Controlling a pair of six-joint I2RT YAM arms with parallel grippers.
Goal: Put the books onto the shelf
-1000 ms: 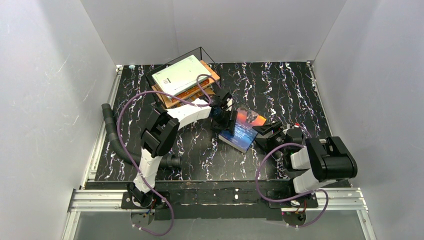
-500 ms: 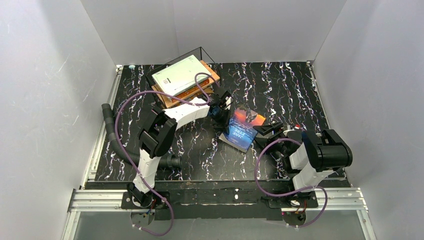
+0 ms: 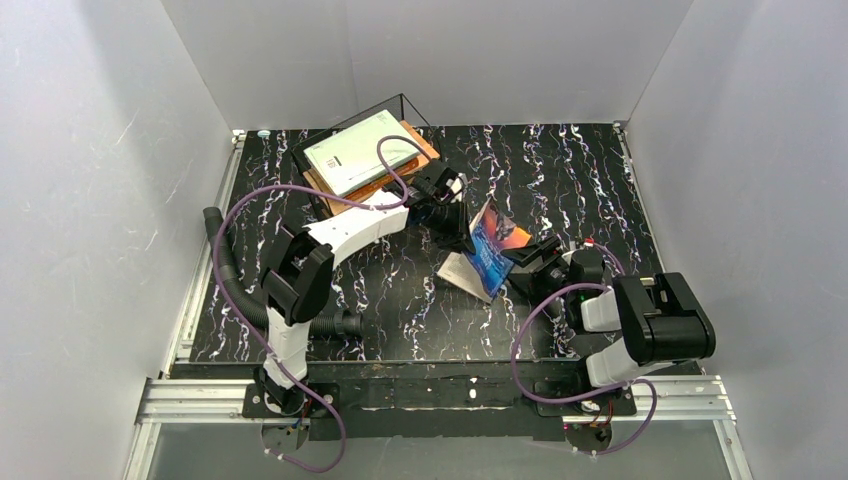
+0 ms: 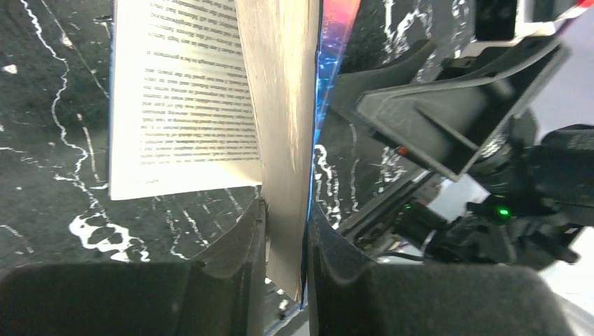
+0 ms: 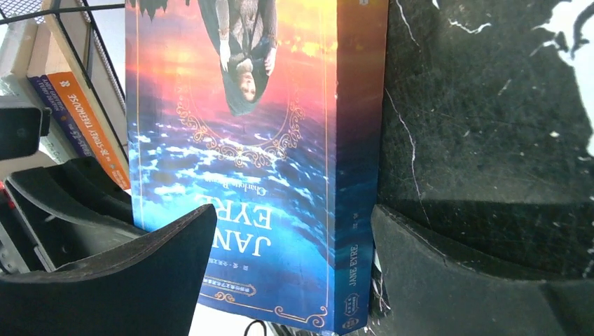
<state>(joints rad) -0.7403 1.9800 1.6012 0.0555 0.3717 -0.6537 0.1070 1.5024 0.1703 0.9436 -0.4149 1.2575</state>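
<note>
The left gripper (image 4: 286,227) is pinched nearly closed on the front cover and a thick wad of pages of the blue book (image 5: 259,154). The rest of the pages fall open to its left. The book's glossy cover shows an orange sunset over dark blue water, a hooded figure and the title "Jane Eyre". It stands tilted up off the table (image 3: 600,180), between the two grippers. The right gripper (image 5: 294,213) is spread wide, one finger on either side of the spine; whether it touches is hard to say. Behind the left gripper, the shelf (image 3: 427,147) carries a stack topped by the pale grey-green book (image 3: 360,150).
</note>
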